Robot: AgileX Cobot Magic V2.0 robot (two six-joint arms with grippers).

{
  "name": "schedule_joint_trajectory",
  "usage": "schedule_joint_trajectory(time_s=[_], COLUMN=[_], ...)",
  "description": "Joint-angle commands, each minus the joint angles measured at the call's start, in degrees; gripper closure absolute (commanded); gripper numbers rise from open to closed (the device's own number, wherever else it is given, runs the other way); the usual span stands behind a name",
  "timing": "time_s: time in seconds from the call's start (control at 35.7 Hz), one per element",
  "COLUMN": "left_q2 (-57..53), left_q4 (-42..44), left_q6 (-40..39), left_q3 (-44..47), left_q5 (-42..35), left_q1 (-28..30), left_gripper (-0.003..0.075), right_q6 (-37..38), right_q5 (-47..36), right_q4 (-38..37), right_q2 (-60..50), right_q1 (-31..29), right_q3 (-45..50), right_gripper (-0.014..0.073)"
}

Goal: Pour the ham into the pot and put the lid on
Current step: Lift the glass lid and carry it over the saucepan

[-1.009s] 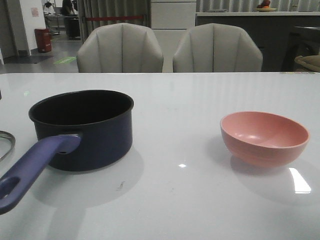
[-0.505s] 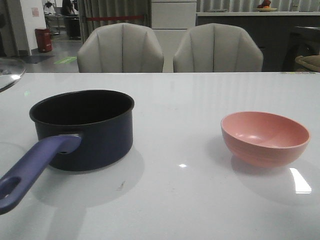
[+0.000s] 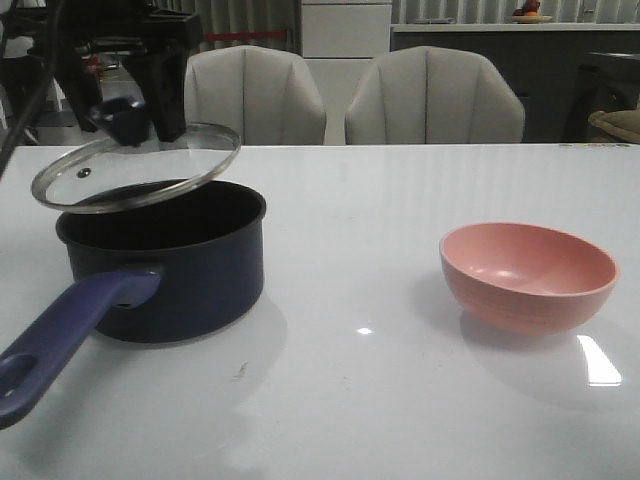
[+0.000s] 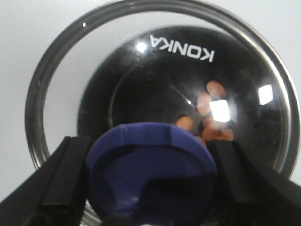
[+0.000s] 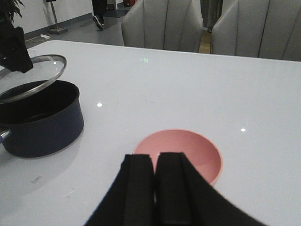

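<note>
The navy pot (image 3: 165, 262) stands at the left of the table, its purplish-blue handle (image 3: 60, 335) pointing toward me. My left gripper (image 3: 120, 115) is shut on the blue knob (image 4: 150, 172) of the glass lid (image 3: 135, 165) and holds it tilted just above the pot, shifted a little to the left. Through the glass in the left wrist view, orange-pink ham pieces (image 4: 211, 115) lie on the pot's black bottom. My right gripper (image 5: 154, 162) is shut and empty, above and in front of the salmon-pink bowl (image 5: 181, 153). The pot (image 5: 40, 117) and lid (image 5: 33, 77) also show in the right wrist view.
The salmon-pink bowl (image 3: 528, 275) sits empty at the right of the table. Two grey chairs (image 3: 345, 95) stand behind the table's far edge.
The lid, at the far left edge a moment ago, has come up and rightward in my left gripper to hover over the pot. The pot and bowl have stayed put.
</note>
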Motion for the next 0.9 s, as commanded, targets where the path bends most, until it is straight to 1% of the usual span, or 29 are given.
schedule_joint_trajectory(time_s=[0.0, 0.25, 0.67, 0.87], left_q2=[-1.90, -1.45, -1.00, 1.49], left_q4=[0.30, 0.07, 0.47, 0.77], left_q6=[0.07, 0.18, 0.18, 0.18], left_q3=[-1.99, -1.99, -1.99, -1.99], left_q5=[0.81, -0.20, -1.56, -0.97], left_q1=[-1.05, -3.09, -3.09, -3.09], left_gripper=[0.0429, 0.0429, 0.0428, 0.0428], right_q6=[-0.66, -0.66, -0.66, -0.66], right_q5=[-4.04, -4.04, -4.04, -4.04], right_q4=[0.21, 0.21, 0.21, 0.21], right_q2=[0.36, 0.36, 0.36, 0.36], right_q1=[0.00, 0.00, 0.00, 0.00], right_q3=[-1.62, -1.62, -1.62, -1.62], right_gripper=[0.0434, 0.0434, 0.0434, 0.0434])
